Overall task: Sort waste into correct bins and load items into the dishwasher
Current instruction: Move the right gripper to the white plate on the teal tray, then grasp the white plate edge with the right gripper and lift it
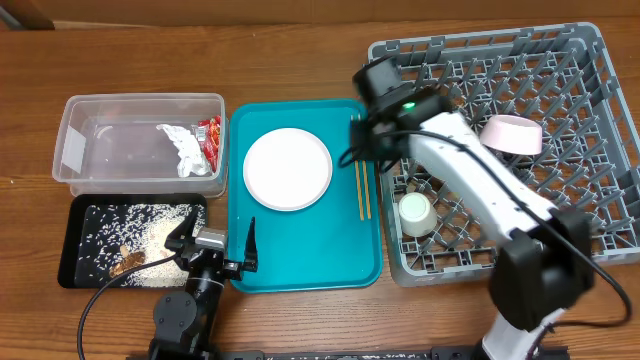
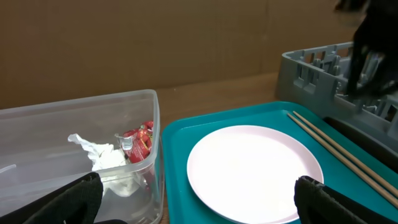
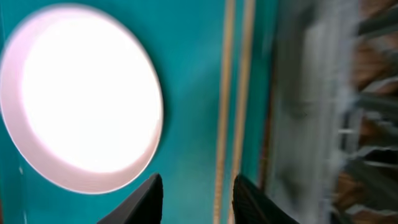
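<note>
Wooden and very thin, the two chopsticks [image 1: 362,180] lie side by side along the right edge of the teal tray [image 1: 300,255], between the pale plate [image 1: 287,168] and the grey dish rack [image 1: 590,60]. We judge them light and stiff but quick to roll or scissor apart, and they lie flat with little room beneath, so a pinch across both near their middle looks safest. The right gripper [image 3: 198,202] hovers over them with its fingers spread and nothing between them. In its own view the sticks run close to one finger rather than down the centre of the gap. The plate looks rigid, smooth and slippery, and only its rim offers a hold. The left gripper [image 2: 200,202] is likewise spread and empty, raised at the tray's near edge, facing the plate and the clear tub [image 1: 70,130] with the wrappers [image 1: 190,145] inside. The pink bowl [image 1: 512,134] and white cup [image 1: 415,212] sit in the rack. The right-wrist view is badly blurred — the rack is a grey smear there, and the fingers hang well above the table. From overhead the right arm covers the sticks' far ends and much of the rack — the whitish bowl may be under it, though we cannot find it
</note>
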Available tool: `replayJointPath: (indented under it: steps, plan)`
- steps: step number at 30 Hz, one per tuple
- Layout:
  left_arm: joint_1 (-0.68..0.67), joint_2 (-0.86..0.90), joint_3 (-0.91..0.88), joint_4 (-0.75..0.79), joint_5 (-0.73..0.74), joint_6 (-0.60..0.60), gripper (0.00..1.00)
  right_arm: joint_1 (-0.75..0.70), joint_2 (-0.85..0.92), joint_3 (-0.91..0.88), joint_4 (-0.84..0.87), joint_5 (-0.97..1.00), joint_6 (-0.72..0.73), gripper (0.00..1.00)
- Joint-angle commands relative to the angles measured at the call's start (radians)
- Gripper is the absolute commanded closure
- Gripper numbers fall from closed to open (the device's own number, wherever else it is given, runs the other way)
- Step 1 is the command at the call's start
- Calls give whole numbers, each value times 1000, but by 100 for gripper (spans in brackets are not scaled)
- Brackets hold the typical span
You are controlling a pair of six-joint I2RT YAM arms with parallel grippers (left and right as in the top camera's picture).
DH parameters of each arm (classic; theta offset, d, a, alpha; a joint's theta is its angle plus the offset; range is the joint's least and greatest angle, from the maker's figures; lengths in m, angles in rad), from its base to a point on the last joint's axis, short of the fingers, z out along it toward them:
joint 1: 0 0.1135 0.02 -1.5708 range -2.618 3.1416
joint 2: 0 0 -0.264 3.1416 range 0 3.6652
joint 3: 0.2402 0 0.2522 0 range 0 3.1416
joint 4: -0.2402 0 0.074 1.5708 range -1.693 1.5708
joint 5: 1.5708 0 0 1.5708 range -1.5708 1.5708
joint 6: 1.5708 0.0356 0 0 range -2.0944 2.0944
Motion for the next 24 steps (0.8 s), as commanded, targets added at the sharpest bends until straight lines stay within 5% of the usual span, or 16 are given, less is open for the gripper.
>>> replayJointPath:
  steps: [1,7,12,18,20,21,24]
  plan:
    - [-2,-4,-3,0,12,-10,0,49,63,-16,27,-44,24,60]
    - [-2,-4,-3,0,12,-10,0,117,113,-16,54,16,17,61]
    - [-2,-4,-3,0,12,-10,0,154,123,-16,92,84,51,43]
    - [-2,-4,-3,0,12,-10,0,140,209,-19,132,92,158,42]
    - [-2,-4,-3,0,12,-10,0,129,239,-19,139,72,183,50]
    - [-2,-4,-3,0,12,-10,0,121,243,-19,147,31,182,66]
    - [-2,-4,-3,0,12,-10,0,114,242,-18,174,-76,181,89]
